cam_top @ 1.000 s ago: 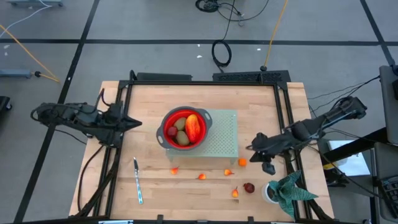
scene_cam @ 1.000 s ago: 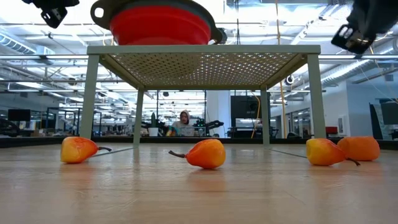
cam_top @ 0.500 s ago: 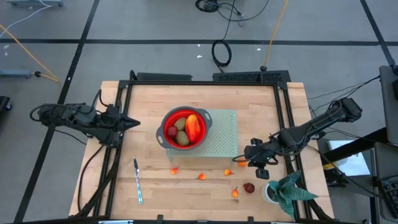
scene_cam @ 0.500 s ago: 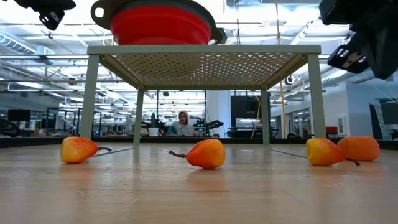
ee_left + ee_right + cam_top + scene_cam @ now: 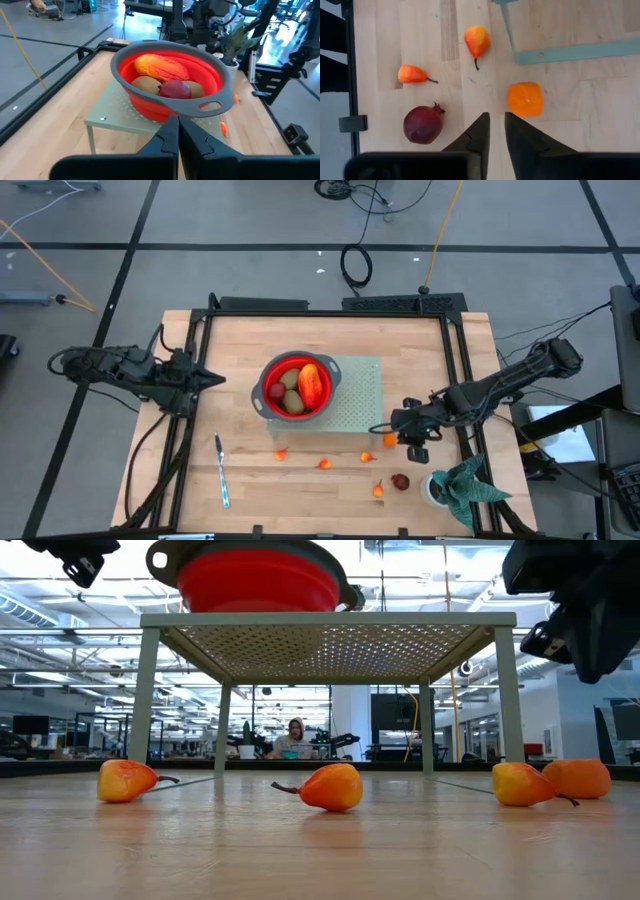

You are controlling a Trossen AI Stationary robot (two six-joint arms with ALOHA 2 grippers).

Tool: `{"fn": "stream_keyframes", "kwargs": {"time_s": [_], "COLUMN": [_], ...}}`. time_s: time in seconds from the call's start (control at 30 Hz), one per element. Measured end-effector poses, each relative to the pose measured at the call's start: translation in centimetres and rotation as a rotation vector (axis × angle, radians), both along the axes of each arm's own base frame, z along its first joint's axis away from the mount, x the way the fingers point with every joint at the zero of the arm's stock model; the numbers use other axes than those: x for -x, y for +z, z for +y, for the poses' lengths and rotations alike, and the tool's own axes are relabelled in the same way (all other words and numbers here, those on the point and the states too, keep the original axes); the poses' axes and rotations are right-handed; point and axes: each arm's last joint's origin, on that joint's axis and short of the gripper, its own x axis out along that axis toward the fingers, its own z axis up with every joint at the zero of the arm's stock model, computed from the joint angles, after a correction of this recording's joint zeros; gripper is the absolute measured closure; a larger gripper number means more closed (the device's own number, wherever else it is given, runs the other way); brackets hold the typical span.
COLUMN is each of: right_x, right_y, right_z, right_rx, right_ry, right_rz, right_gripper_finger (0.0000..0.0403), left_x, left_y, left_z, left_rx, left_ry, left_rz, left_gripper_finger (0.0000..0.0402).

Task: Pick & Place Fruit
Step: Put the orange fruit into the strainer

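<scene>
Five small orange fruits (image 5: 324, 463) and a dark red one (image 5: 400, 481) lie on the wooden table (image 5: 240, 350) near its front; more fill the red bowl (image 5: 268, 400) on the rack (image 5: 362, 395). Right gripper (image 5: 402, 438), slightly parted, hovers empty beside them. Left gripper (image 5: 222, 379) waits clenched at left. Beyond, an open workshop.

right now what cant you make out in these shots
- Bowl contents, low view: the red bowl stands on the green perforated stand above the camera, so its wall hides the fruit.
- Right gripper, low view: cut off by the frame edge.
- Dark red fruit, high view: too small to name.
</scene>
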Motion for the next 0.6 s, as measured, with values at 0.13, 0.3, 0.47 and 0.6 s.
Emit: {"fn": "stream_keyframes", "kwargs": {"time_s": [0.13,0.3,0.47,0.6], "right_x": [0.0,0.0,0.0,-0.1], "right_y": [0.0,0.0,0.0,0.0], "right_z": [0.0,0.0,-0.1,-0.1], "right_rx": [0.0,-0.003,0.014,0.014], "right_ry": [0.0,-0.006,-0.024,-0.027], "right_rz": [0.0,0.002,-0.005,-0.008], "right_gripper_finger": [0.0314,0.0272,0.0232,0.0207], "left_x": [0.0,0.0,-1.0,-2.0], "left_y": [0.0,0.0,-0.6,-2.4], "left_z": [0.0,-0.1,-0.5,-1.0], "left_rx": [0.0,0.001,0.012,0.02], "left_ry": [-0.002,-0.042,-0.096,-0.156], "left_rz": [0.0,0.003,-0.07,-0.066], "left_gripper_finger": [0.0396,0.0396,0.04,0.0395]}}
